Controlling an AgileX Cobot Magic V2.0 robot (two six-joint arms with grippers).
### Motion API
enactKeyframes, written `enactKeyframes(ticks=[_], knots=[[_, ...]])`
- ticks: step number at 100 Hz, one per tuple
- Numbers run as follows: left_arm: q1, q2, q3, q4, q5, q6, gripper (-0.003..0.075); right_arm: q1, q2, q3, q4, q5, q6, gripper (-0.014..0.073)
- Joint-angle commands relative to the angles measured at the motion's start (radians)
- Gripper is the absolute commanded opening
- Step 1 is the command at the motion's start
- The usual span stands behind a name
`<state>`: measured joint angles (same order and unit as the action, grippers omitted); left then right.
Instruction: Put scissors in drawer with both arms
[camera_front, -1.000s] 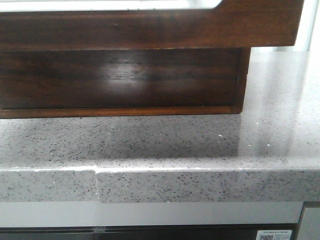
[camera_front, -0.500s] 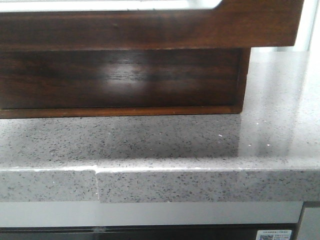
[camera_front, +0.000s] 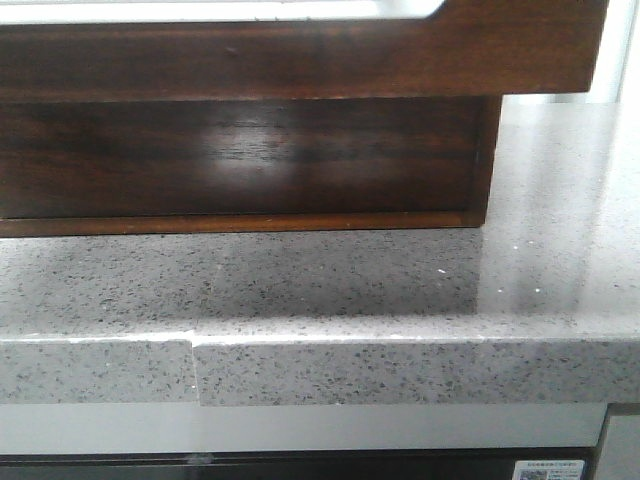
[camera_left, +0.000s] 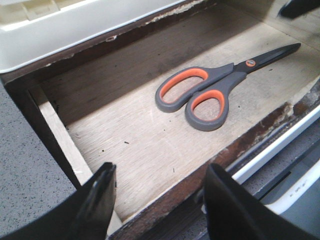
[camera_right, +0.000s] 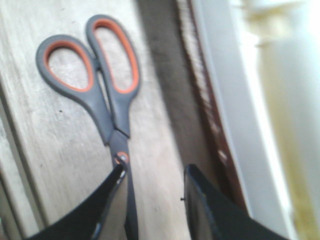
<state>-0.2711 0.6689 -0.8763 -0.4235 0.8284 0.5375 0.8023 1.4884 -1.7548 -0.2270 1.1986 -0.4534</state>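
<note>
Orange-handled scissors (camera_left: 210, 90) lie flat inside the drawer (camera_left: 125, 145). Right gripper (camera_right: 152, 210) and left gripper (camera_left: 157, 202) both spread, empty. I'd lift the right clear, then push the drawer squarely shut.

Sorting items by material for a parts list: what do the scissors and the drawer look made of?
The scissors: handles look like matte grey plastic with orange lining inside the loops; blades are dark, probably coated metal. The drawer: pale raw wood floor with visible grain, likely plywood; its front is glossy dark brown wood, reflecting light.
</note>
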Motion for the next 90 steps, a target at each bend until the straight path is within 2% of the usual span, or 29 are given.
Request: enactKeyframes(ticks=[1, 23, 54, 63, 73, 90], knots=[[-0.008, 0.007, -0.031, -0.033, -0.067, -0.008, 0.0367, -0.041, -0.098, -0.006, -0.019, -0.041, 0.093, 0.0253], [-0.008, 0.007, -0.031, -0.033, -0.067, -0.008, 0.0367, -0.235, -0.273, 0.195, 0.087, -0.2, 0.209, 0.0252], [-0.008, 0.007, -0.031, -0.033, -0.067, -0.008, 0.0367, -0.519, -0.512, 0.612, 0.101, -0.439, 0.432, 0.0252], [-0.008, 0.007, -0.031, -0.033, -0.067, -0.008, 0.0367, -0.558, -0.571, 0.731, 0.101, -0.509, 0.495, 0.0252], [-0.008, 0.008, -0.031, -0.033, -0.067, -0.008, 0.0367, -0.564, -0.623, 0.843, 0.103, -0.577, 0.509, 0.0252], [-0.008, 0.008, -0.031, -0.033, -0.067, -0.008, 0.0362, -0.564, -0.672, 0.925, 0.101, -0.623, 0.509, 0.0246]])
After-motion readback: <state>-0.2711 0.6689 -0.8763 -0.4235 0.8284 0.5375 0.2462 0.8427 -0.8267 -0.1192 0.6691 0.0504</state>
